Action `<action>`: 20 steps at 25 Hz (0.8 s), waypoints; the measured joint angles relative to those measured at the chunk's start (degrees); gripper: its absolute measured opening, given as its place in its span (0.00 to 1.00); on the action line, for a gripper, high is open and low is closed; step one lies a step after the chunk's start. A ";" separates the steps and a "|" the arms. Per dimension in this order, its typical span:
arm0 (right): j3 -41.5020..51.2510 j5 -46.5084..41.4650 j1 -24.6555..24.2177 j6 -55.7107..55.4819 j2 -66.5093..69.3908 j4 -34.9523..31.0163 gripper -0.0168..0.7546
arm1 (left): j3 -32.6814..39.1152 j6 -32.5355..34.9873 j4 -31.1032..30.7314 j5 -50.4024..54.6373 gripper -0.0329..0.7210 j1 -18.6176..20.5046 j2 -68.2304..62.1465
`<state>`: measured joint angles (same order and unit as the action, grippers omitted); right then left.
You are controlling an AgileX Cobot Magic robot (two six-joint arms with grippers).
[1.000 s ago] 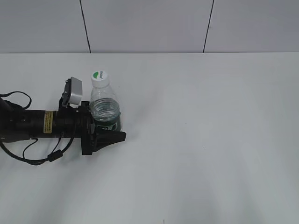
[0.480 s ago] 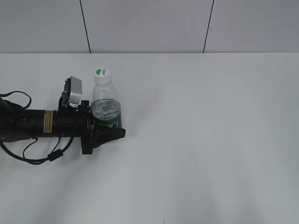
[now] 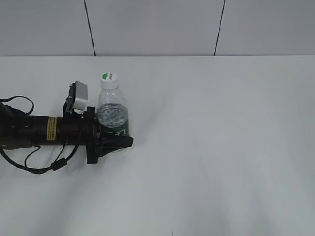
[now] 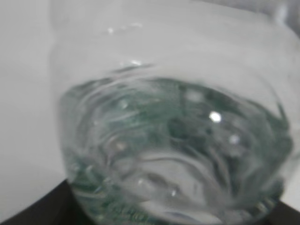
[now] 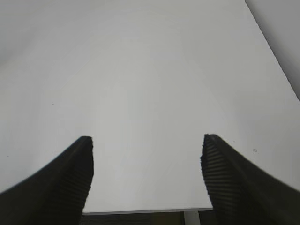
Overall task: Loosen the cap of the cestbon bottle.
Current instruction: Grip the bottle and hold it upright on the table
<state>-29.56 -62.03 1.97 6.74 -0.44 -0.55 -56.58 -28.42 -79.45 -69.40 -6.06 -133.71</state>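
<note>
One small clear ribbed plastic water bottle with a dark green label band, the cestbon bottle (image 3: 113, 117), stood upright on the white table (image 3: 221, 147), left of the table's middle. It carried one small round white screw cap (image 3: 108, 79) with a green patch on top, seated on the neck. One black arm (image 3: 34, 130) lay low along the table to the left of the bottle, and its left gripper (image 3: 114, 140) was clamped around the bottle's lower half at the label band, one dark finger (image 3: 120, 142) showing in front of the bottle's base. In the left wrist view the bottle (image 4: 173, 136) filled nearly the whole frame, blurred, with green showing through the ribbed wall.

The right gripper (image 5: 146, 176) was out of the exterior view; in its own wrist view its two black ribbed fingers (image 5: 70, 180) stood well apart over bare table (image 5: 150, 84), with nothing between them.
</note>
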 joint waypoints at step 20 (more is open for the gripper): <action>0.00 0.00 0.00 0.00 0.00 0.13 0.73 | -4.88 -0.41 4.28 1.89 0.61 -10.26 0.18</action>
<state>-29.56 -62.03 1.97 6.74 -0.44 -0.41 -61.46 -28.83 -75.16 -67.51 -16.33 -133.53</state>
